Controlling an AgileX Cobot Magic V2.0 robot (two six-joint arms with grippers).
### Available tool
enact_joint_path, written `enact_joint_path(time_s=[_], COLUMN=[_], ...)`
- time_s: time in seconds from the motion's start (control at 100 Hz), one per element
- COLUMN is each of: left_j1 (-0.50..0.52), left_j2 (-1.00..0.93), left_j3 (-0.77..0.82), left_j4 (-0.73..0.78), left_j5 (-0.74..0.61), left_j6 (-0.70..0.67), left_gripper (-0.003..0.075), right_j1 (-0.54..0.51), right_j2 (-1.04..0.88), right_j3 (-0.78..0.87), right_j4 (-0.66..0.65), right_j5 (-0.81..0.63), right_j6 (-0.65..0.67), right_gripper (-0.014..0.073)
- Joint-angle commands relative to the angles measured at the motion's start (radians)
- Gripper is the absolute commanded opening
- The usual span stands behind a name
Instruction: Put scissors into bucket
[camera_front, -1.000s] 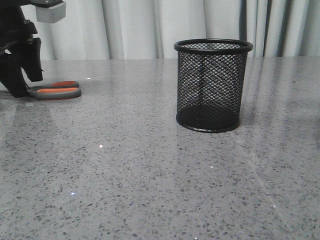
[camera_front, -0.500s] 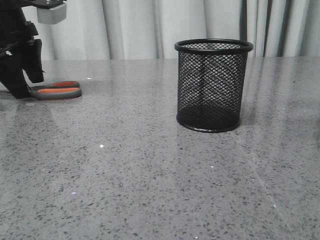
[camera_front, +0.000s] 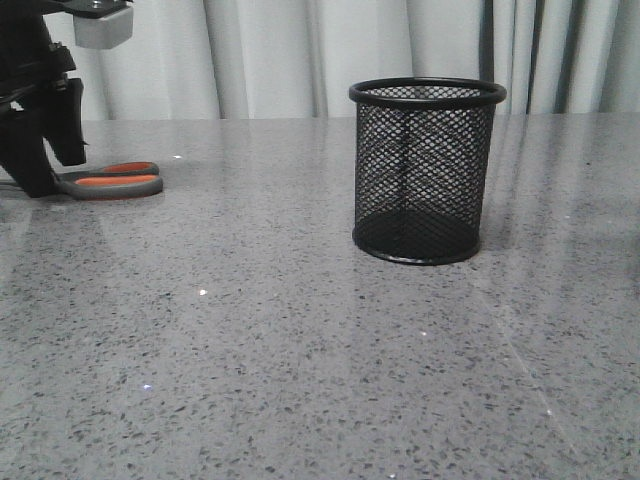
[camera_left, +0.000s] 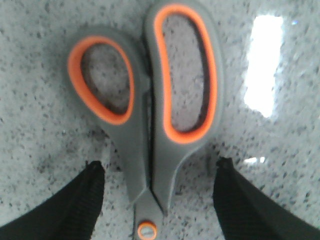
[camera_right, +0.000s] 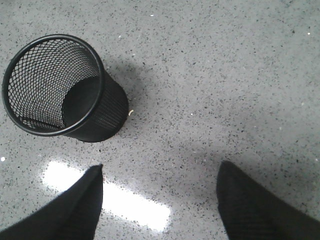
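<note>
The scissors (camera_front: 112, 180) lie flat on the table at the far left, grey handles with orange linings showing; their blades are hidden behind my left arm. In the left wrist view the scissors (camera_left: 150, 150) lie between the open fingers of my left gripper (camera_left: 159, 167), near the pivot screw, untouched. My left gripper (camera_front: 45, 150) stands low over them. The black mesh bucket (camera_front: 427, 170) stands upright mid-table, empty. It also shows in the right wrist view (camera_right: 60, 90). My right gripper (camera_right: 160, 172) is open and empty above bare table beside the bucket.
The grey speckled table (camera_front: 250, 350) spreads wide around the bucket. Pale curtains (camera_front: 280, 55) hang behind the table's far edge. A lamp glare (camera_right: 110, 200) lies on the table under my right gripper.
My left gripper shifted very slightly near the scissors a second ago and is moving slowly now. The scissors and the bucket have not moved.
</note>
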Motion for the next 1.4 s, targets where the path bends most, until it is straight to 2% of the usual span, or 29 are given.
enact_joint_path(time_s=[0.0,0.71,0.87,1.39], left_j1=[-0.006,0.009,0.009,0.009], left_j2=[-0.041,0.013,0.014,0.028], left_j3=[-0.031,-0.031,-0.031,-0.031], left_j4=[0.022,-0.023,-0.037,-0.052], left_j5=[0.036,0.043,0.043,0.043], left_j6=[-0.001,0.045,0.045,0.045], left_gripper=[0.0441,0.0439,0.0397,0.0365], right_j1=[0.001,0.001,0.001,0.001], right_j2=[-0.012,-0.012,-0.012,-0.012], right_j3=[-0.032,-0.032,-0.032,-0.032], right_j4=[0.013,0.013,0.013,0.013], right_j5=[-0.042,-0.042,-0.042,-0.042], right_j6=[-0.013,-0.019,-0.019,-0.019], right_gripper=[0.0437,0.0437,0.0437,0.0437])
